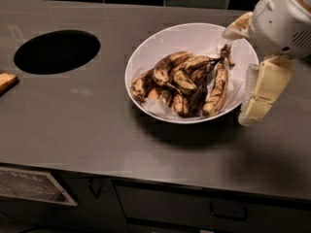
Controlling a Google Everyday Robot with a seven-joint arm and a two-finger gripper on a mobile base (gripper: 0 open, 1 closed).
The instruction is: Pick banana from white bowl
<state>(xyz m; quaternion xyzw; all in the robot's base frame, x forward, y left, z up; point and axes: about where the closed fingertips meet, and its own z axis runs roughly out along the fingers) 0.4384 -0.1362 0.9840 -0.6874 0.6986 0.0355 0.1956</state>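
The white bowl (160, 40) stands on the grey counter, right of centre, and holds several overripe bananas on white paper. The banana (198, 97), the darkest one with almost black skin, lies low in the pile between yellower brown-spotted ones. My gripper (237, 76) hangs over the bowl's right rim, open and empty. One cream finger (262, 89) reaches down outside the rim, and the other finger (237, 28) shows at the bowl's upper right. It touches no banana.
A dark round hole (57, 51) is cut in the countertop at the left. A piece of an orange-brown object (6, 81) lies at the left edge. Dark tiles run along the back. Cabinet drawers with a handle (228, 212) are below the counter's front edge.
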